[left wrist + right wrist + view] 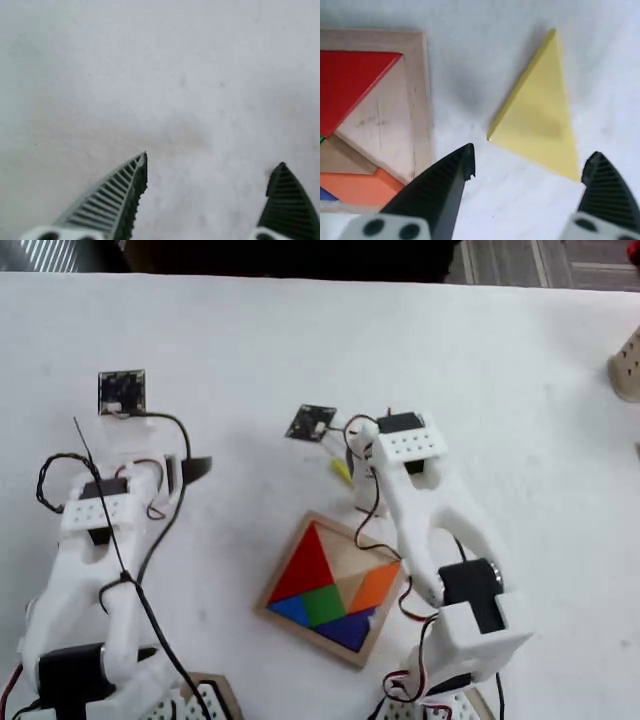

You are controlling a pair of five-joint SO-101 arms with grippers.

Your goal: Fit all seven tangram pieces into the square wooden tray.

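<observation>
The square wooden tray (281,581) lies between the two arms, turned like a diamond, holding red, orange, green and blue pieces with bare wood showing on its upper right side. In the right wrist view the tray (420,95) edge sits beside a yellow triangle (540,117) lying flat on the white table. My right gripper (532,167) is open just short of the triangle, one finger on each side. The yellow triangle (341,470) peeks out beside the right arm. My left gripper (212,167) is open over bare table, with nothing between its fingers.
A small black circuit board (122,391) lies at the back left and another (311,423) near the right arm's head. Loose cables trail around both arms. A pale perforated object (626,365) stands at the right edge.
</observation>
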